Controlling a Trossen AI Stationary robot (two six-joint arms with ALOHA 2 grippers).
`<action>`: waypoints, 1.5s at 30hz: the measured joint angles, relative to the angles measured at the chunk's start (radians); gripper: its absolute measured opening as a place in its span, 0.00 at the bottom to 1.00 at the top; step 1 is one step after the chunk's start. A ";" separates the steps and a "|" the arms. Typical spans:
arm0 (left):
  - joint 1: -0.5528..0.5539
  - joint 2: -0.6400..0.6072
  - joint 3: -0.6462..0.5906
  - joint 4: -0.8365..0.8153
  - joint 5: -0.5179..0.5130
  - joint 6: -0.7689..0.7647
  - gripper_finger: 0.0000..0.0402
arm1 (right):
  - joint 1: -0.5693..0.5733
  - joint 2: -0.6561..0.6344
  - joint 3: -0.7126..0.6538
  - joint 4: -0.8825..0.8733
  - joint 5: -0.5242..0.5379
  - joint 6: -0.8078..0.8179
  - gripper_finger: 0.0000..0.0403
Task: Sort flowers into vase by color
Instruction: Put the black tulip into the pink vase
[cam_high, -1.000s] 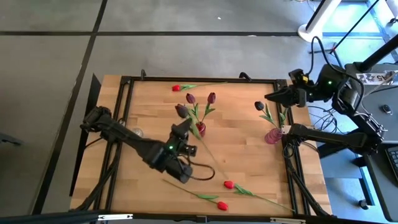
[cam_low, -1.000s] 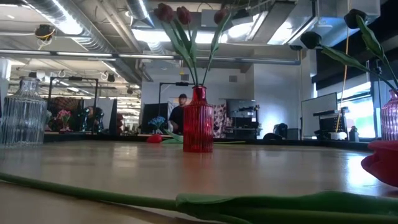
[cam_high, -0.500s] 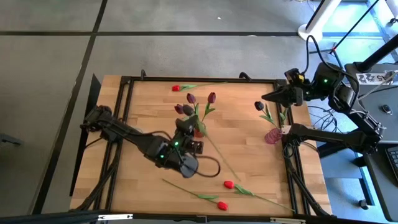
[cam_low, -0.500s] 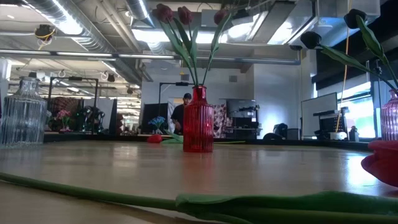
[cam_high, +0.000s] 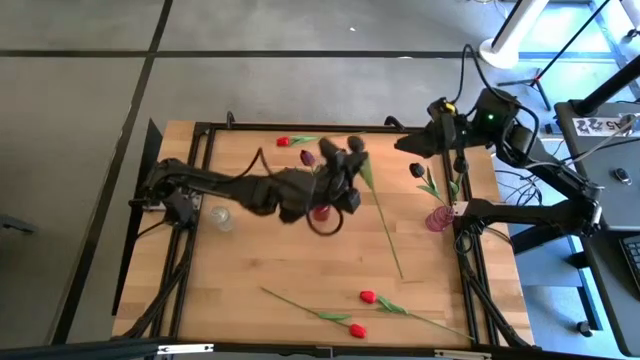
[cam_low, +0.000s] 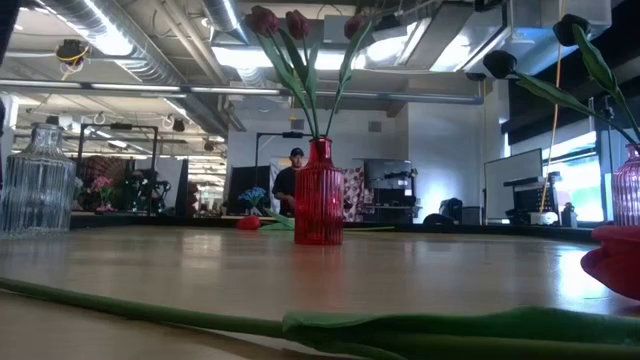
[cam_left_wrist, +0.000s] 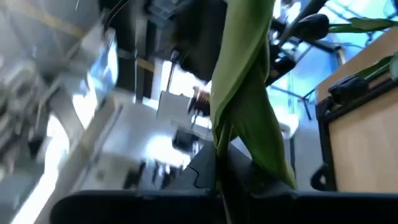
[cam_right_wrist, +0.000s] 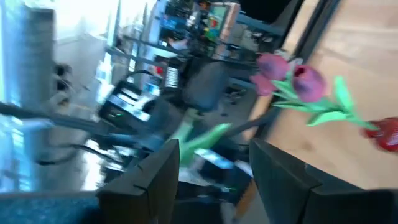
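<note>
My left gripper (cam_high: 352, 168) is over the table's far middle, shut on a long green-stemmed flower (cam_high: 385, 225). I cannot make out that flower's head. Just beside and partly under the left arm stands the red vase (cam_low: 318, 195), with maroon tulips (cam_low: 280, 20) stuck in it by their stems. The pink vase (cam_high: 437, 218) at the right edge holds a near-black tulip (cam_high: 417, 170). My right gripper (cam_high: 405, 145) hovers open near the far right corner, touching nothing. Red tulips lie flat by the far edge (cam_high: 283, 141) and by the near edge (cam_high: 368, 296), (cam_high: 357, 330). My left gripper pinches the flower between its two fingers at the stem where a green leaf (cam_left_wrist: 244, 93) wraps it. In the high view the long stem (cam_high: 392, 250) trails away from the gripper toward the near right. Whether its free end touches the table cannot be told.
A clear glass vase (cam_high: 220, 215) stands near the table's left side, also visible in the low view (cam_low: 35, 180). A black frame (cam_high: 200, 135) rims the table. A person (cam_low: 292, 180) stands in the room far behind it. Bare wood lies at the near left and centre.
My left gripper has swung from the table's middle toward the far edge and the right, past the red vase, carrying the flower along. The stem has turned and now points toward the near right. My right gripper has shifted a little toward the table's left.
</note>
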 joint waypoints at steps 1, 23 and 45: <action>0.024 0.001 0.000 0.000 0.049 0.016 0.01 | 0.000 0.003 0.000 0.023 -0.001 0.038 0.48; 0.351 0.029 -0.001 0.097 0.557 0.221 0.01 | 0.000 0.192 0.000 0.411 0.062 0.506 0.48; 0.338 0.025 -0.003 0.207 0.513 0.249 0.10 | 0.001 0.218 0.001 0.467 0.139 0.367 0.02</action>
